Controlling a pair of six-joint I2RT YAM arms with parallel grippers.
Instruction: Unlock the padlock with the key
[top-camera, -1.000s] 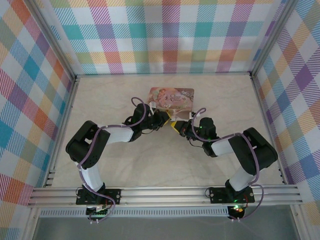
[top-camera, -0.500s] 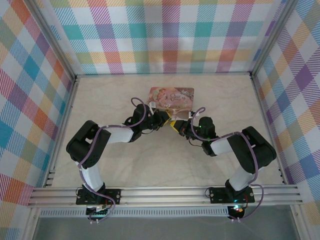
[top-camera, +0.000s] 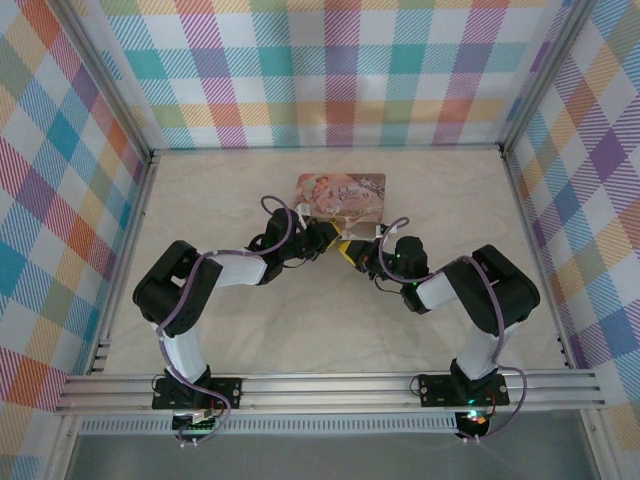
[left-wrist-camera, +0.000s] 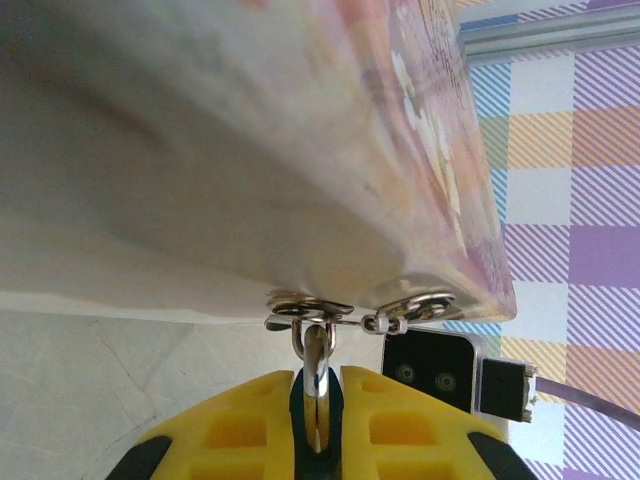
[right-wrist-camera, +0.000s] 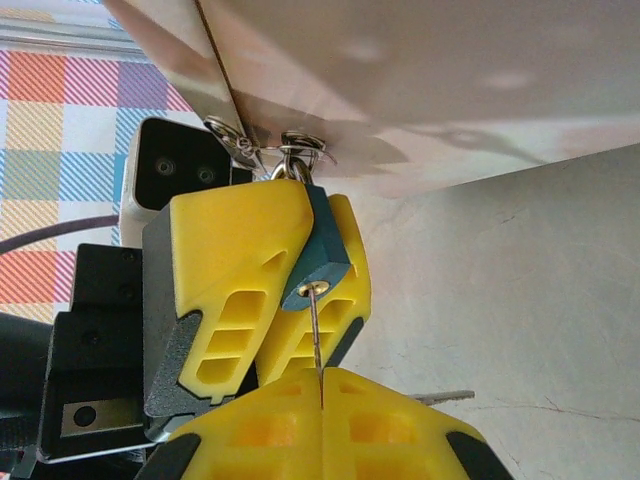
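The padlock (right-wrist-camera: 325, 250), a small teal block, hangs by its silvery shackle (left-wrist-camera: 318, 350) from the hasp rings (left-wrist-camera: 305, 308) of the pink tin (top-camera: 340, 194). My left gripper (left-wrist-camera: 318, 425) is shut on the padlock's body, a yellow finger (right-wrist-camera: 240, 260) on either side. My right gripper (right-wrist-camera: 322, 385) is shut on the key (right-wrist-camera: 316, 340), a thin blade seen edge-on. The key's tip sits in the brass keyhole on the padlock's underside. In the top view the left gripper (top-camera: 335, 240) and the right gripper (top-camera: 357, 254) meet just in front of the tin.
A small silvery piece shows against the pale marbled table (top-camera: 300, 320) beside my right fingers. The tin's front faces the grippers. Plaid walls (top-camera: 320, 70) close in the back and sides.
The right arm's elbow has swung a little to the left and the tin has shifted slightly left. Both grippers stay joined at the padlock, with their grips unchanged.
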